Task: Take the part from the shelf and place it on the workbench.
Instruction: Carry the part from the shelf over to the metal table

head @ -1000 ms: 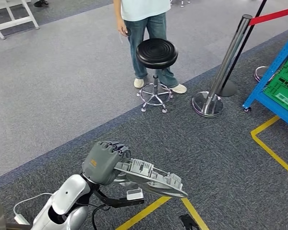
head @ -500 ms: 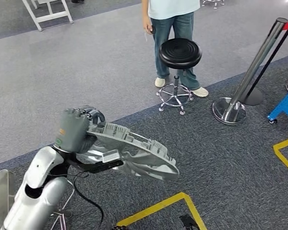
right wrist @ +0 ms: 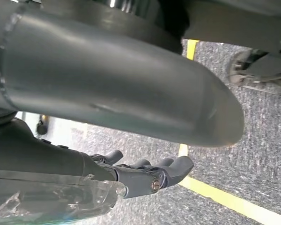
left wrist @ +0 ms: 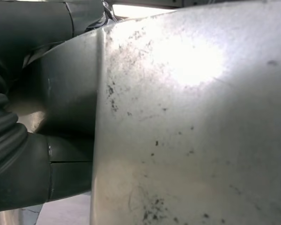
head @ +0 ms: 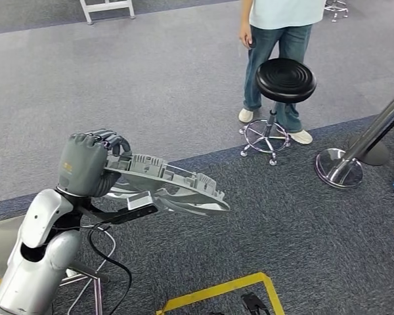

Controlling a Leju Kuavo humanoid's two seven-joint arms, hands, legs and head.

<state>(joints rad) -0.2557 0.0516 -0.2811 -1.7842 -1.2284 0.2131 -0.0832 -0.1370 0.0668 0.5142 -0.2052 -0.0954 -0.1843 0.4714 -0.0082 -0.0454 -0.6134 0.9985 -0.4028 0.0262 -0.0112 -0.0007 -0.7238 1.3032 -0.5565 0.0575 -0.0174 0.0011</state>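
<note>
The robot is carrying the part, a flat grey cast-metal housing with ribbed walls on its upper face, out over the dark carpet, and a pale bench-like surface is showing at the left edge, beside the arm. The left hand is doing the holding: its dark fingers are curling over the near end of the part from above while the grey back of the hand is facing up, so it is gripping one short end only. From that grip the part is running away from the hand toward the robot's right and a little forward, lying close to level with its far tip drooping slightly, so nearly all of its length is hanging unsupported beyond the hand. In the left wrist view the part's pale, speckled underside is sitting right against the camera, touching the hand's grey cover. The right hand is hanging low over the floor by a yellow line, its fingers lying loosely together and holding nothing that I can make out. A person is standing well apart behind a black stool. I judge the set-down will be turning on that long overhang: the free end will likely be meeting the bench first.
</note>
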